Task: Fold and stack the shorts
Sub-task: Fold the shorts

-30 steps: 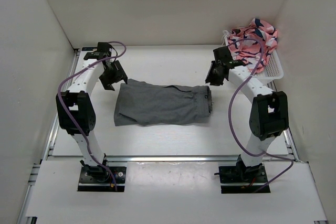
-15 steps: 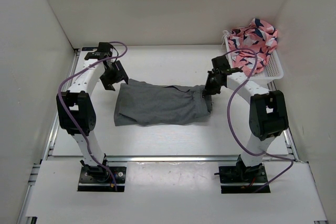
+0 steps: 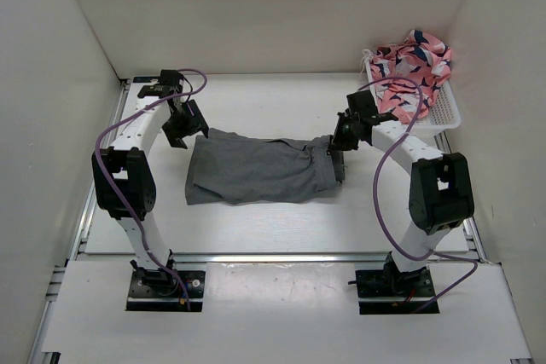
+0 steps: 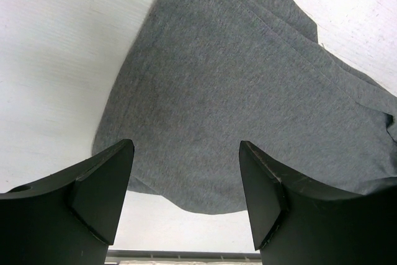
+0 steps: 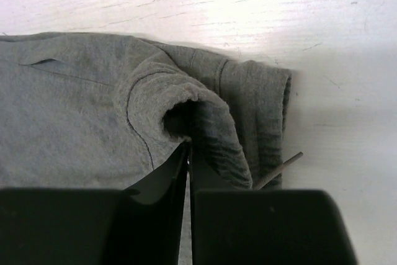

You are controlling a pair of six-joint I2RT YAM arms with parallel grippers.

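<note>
The grey shorts lie folded lengthwise across the middle of the table, waistband to the right. My right gripper is shut on a raised fold of the gathered waistband at the shorts' right end. In the right wrist view the fingertips pinch this fold, and a drawstring end sticks out beside it. My left gripper hovers open over the far left corner of the shorts. In the left wrist view its jaws stand wide apart above the leg fabric, holding nothing.
A white basket stands at the back right, holding pink patterned clothes. White walls enclose the table on the left, back and right. A metal rail runs along the table's near edge.
My right gripper has moved left and down from beside the shorts onto the waistband end and shut on it. The waistband edge is bunched up. The left gripper has barely moved.
</note>
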